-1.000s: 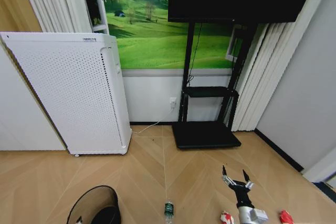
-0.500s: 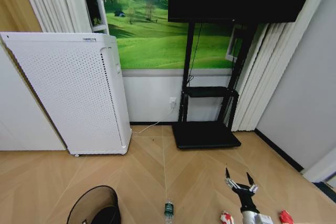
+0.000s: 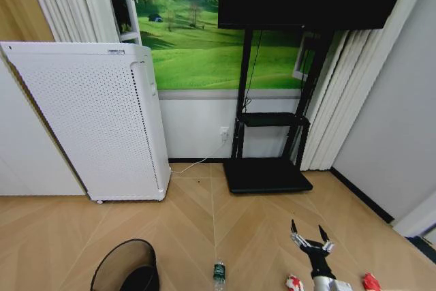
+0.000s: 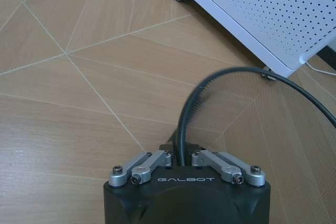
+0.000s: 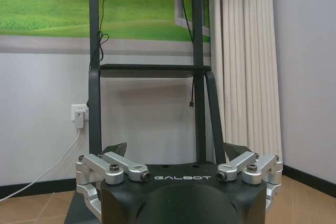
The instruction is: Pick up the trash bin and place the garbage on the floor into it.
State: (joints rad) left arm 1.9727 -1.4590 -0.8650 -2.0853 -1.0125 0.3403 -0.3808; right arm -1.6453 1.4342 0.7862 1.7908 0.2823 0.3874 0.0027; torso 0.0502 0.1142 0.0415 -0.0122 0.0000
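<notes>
The trash bin (image 3: 122, 264), black wire mesh, is at the lower left of the head view over the floor (image 3: 204, 223). My left gripper (image 4: 181, 156) is shut on its thin black rim (image 4: 236, 74), which curves away from the jaws. The garbage lies on the parquet: a clear bottle with a green label (image 3: 219, 274), a red-and-white wrapper (image 3: 294, 283) and a small red piece (image 3: 370, 281). My right gripper (image 3: 307, 231) hangs open just beyond the wrapper, holding nothing. In the right wrist view that gripper (image 5: 176, 150) faces the wall, fingers spread wide.
A tall white perforated appliance (image 3: 95, 120) on castors stands at the left wall. A black TV stand (image 3: 267, 172) with a flat base sits against the back wall, curtains (image 3: 340, 100) to its right. A white cable (image 3: 194, 165) trails from a socket.
The trash bin has shifted slightly to the right with the left gripper. The right gripper has stayed in about the same place in the head view, still open.
</notes>
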